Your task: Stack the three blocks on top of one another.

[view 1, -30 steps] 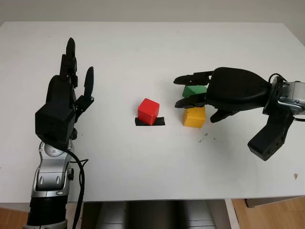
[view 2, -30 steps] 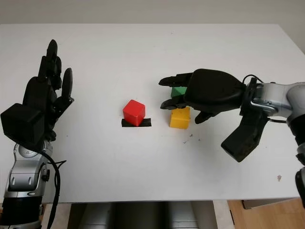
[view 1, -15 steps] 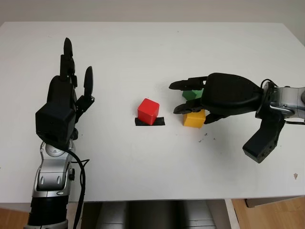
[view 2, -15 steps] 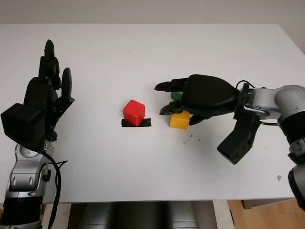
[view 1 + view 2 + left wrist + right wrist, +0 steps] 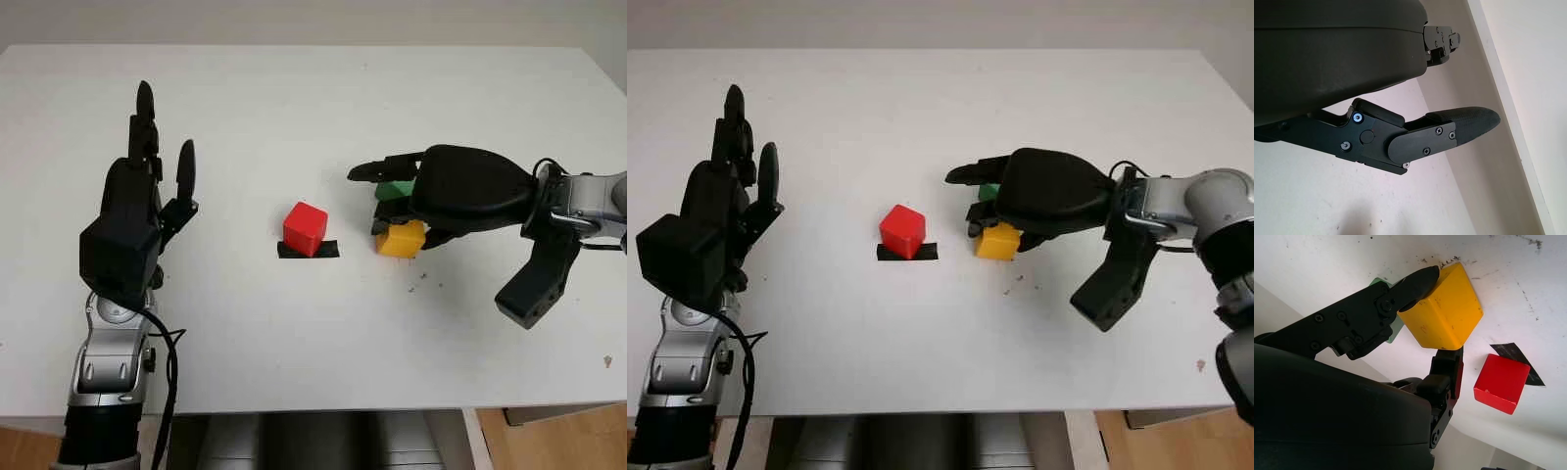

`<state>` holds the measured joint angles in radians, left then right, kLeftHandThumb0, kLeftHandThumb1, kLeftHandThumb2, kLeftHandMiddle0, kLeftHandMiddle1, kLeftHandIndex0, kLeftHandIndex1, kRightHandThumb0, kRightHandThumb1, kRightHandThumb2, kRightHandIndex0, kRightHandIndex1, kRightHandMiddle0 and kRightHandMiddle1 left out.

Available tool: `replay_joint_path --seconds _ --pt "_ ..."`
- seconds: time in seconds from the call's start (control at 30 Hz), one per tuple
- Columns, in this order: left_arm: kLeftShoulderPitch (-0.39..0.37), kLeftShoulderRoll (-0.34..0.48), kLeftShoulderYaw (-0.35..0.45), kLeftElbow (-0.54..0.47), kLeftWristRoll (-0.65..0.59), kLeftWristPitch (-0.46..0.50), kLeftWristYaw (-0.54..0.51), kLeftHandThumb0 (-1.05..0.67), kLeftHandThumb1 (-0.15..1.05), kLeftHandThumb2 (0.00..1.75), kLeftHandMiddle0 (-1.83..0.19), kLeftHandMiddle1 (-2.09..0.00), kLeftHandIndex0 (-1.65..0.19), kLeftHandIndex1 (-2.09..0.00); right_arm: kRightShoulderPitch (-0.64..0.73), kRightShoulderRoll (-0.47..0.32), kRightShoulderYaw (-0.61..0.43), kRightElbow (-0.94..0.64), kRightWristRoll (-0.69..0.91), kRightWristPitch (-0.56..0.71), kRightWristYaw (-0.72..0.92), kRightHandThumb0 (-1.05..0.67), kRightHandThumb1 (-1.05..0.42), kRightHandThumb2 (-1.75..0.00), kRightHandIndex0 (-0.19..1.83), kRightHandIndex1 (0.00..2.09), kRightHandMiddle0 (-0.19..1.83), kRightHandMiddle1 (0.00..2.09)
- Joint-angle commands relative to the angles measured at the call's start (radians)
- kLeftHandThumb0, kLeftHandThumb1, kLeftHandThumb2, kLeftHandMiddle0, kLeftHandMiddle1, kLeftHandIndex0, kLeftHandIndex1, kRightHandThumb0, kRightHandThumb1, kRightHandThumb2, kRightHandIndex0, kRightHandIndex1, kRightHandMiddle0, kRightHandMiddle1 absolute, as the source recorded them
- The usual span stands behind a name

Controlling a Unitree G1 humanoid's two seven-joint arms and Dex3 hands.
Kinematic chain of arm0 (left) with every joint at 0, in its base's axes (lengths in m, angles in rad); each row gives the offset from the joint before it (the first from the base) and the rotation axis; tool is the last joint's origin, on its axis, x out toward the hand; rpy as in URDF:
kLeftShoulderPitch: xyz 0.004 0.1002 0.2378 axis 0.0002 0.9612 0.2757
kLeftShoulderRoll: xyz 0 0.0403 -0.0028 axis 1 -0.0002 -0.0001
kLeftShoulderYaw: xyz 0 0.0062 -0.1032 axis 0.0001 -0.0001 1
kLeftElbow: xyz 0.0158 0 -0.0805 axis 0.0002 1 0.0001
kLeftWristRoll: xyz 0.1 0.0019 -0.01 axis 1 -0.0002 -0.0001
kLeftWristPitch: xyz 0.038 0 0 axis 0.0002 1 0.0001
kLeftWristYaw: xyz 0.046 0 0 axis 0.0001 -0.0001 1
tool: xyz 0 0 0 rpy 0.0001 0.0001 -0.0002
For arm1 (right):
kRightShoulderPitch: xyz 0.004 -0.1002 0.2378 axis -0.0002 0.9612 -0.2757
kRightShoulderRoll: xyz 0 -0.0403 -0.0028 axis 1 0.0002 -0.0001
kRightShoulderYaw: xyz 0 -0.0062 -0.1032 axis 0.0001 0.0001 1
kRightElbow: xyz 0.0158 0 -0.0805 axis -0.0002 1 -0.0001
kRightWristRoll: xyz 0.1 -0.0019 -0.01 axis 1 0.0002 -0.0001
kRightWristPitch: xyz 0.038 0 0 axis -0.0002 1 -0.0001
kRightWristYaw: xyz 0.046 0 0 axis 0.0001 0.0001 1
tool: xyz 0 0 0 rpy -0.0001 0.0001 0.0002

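Spanning nearly the whole frame in the head views, the white table point(image 5: 313, 108) is presenting a smooth matte surface, with a few dark specks showing lower right of centre. Toward the right of the frame, the right hand point(image 5: 396, 206), a glossy black rounded shell with jointed fingers, is closing on the yellow block point(image 5: 402, 238); in the right wrist view one fingertip point(image 5: 1422, 279) is pressing a top edge of the yellow block point(image 5: 1444, 313) while another finger is bearing on its opposite side, and the block is sitting tilted, so the pick-up step is judged to be in hand. At the left of the frame, the left hand point(image 5: 147, 186) is hovering open above the table with its fingers pointing toward the top of the frame, holding nothing. The red block point(image 5: 305, 228), a hard-edged smooth cube, is sitting at centre frame on a strip of black tape point(image 5: 309, 251). The green block point(image 5: 397, 190) is lying just above the yellow one, largely covered by the right fingers. The next move is judged to call for lifting the yellow block and squaring it over the green block before release.
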<state>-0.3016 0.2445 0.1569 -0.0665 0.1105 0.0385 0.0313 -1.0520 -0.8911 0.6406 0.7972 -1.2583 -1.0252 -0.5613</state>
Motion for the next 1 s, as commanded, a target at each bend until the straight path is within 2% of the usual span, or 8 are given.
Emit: replay_joint_path --seconds 0.0,0.13,0.4,0.5,0.9,0.97 --pt "0.014 -0.002 -0.007 0.003 0.004 -0.011 0.001 -0.79 1.05 0.67 0.12 -0.06 0.1 -0.05 -0.022 -0.008 0.001 0.005 0.004 0.009 -0.009 -0.36 -0.86 -0.05 0.43 0.06 0.65 1.15" --pt "0.014 0.001 -0.013 0.004 0.017 0.0 0.005 -0.8 1.05 0.67 0.12 -0.06 0.1 -0.05 -0.034 0.007 -0.033 0.045 0.091 -0.006 0.055 -0.4 -0.85 -0.05 0.43 0.06 0.61 1.14" --pt "0.008 0.001 -0.024 0.018 0.046 -0.016 0.023 -0.77 1.05 0.68 0.09 -0.06 0.07 -0.07 -0.109 0.043 -0.136 0.081 0.432 0.006 0.52 -0.4 -0.88 -0.06 0.41 0.05 0.66 0.96" --pt "0.007 -0.002 -0.027 0.019 0.053 -0.015 0.029 -0.76 1.05 0.68 0.08 -0.06 0.08 -0.06 -0.138 0.062 -0.172 0.066 0.507 0.025 0.622 -0.4 -0.87 -0.05 0.43 0.06 0.69 0.95" --pt "-0.003 -0.009 -0.054 0.029 0.106 -0.017 0.08 -0.74 1.05 0.69 0.02 -0.07 0.03 -0.08 -0.256 0.186 -0.213 -0.05 0.618 0.227 0.971 -0.34 -0.82 -0.05 0.51 0.07 0.77 0.92" --pt "-0.006 -0.011 -0.058 0.031 0.112 -0.02 0.089 -0.74 1.05 0.7 0.02 -0.06 0.02 -0.08 -0.263 0.208 -0.216 -0.069 0.622 0.266 1.0 -0.34 -0.82 -0.05 0.5 0.07 0.74 0.99"
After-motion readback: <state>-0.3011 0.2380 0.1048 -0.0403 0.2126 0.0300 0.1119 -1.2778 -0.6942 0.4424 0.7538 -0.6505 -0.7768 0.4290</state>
